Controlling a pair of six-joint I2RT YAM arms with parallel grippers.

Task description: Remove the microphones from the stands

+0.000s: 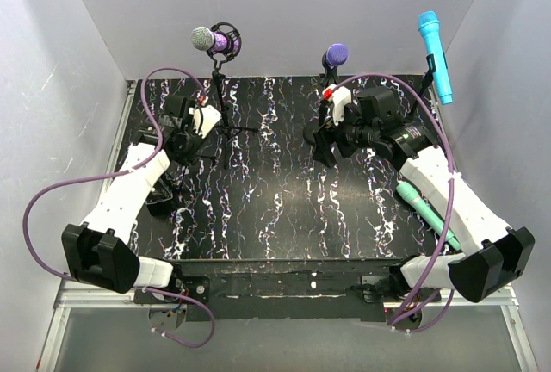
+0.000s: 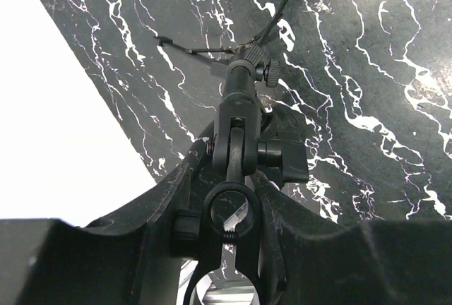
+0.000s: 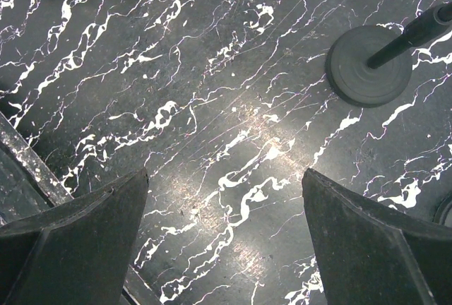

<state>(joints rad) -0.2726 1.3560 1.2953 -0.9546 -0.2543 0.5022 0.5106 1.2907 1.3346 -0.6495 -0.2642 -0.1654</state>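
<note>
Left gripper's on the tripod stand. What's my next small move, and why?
Probably swing the right gripper toward the silver-headed microphone: the left gripper appears clamped on the tripod stand just below its clip, bracing it, while the right hangs open, empty.

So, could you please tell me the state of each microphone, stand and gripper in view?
Purple microphone with silver grille: mounted atop an ungripped black tripod stand.
Other black tripod stand: upright, gripped.
Left gripper: closed on the stand's swivel joint.
Right gripper: open, empty.
Purple-headed microphone: upright in a stand.
Bright blue microphone: tilted in a stand clip.
Teal microphone: lying flat on the marbled black table.
</note>
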